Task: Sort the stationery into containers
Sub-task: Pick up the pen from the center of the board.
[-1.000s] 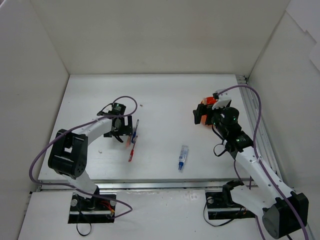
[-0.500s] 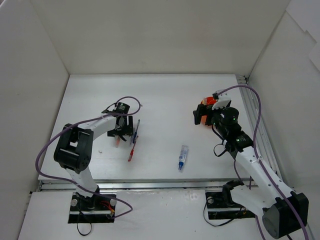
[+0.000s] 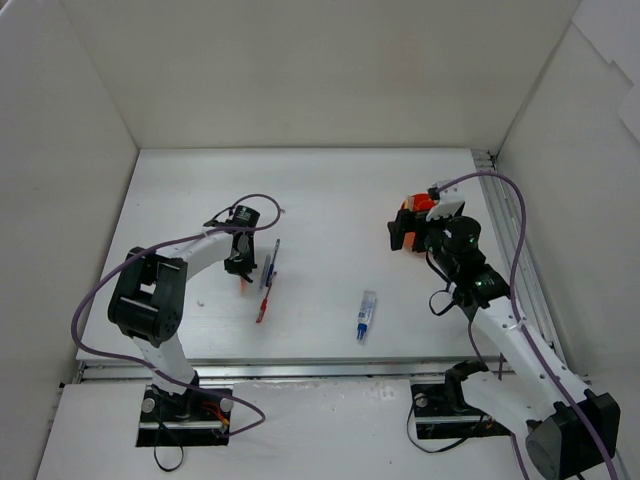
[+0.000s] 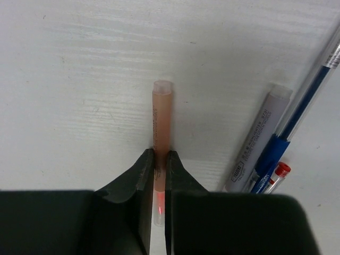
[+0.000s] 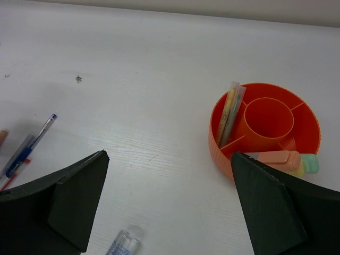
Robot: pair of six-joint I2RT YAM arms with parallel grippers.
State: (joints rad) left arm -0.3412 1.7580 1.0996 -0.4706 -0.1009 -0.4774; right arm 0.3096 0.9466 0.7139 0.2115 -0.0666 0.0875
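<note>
One slim pale-orange marker (image 4: 161,117) lies pinched in the left claw (image 4: 158,159), long axis straight ahead; the round orange plastic cup (image 5: 218,149) sits well right, near the wide-open right claw (image 5: 169,156).

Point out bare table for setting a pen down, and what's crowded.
Free: the far table strip along the back wall, and the middle between the pen cluster and the orange cup. Crowded: around the left tool gripping the orange marker, pens lying alongside.
</note>
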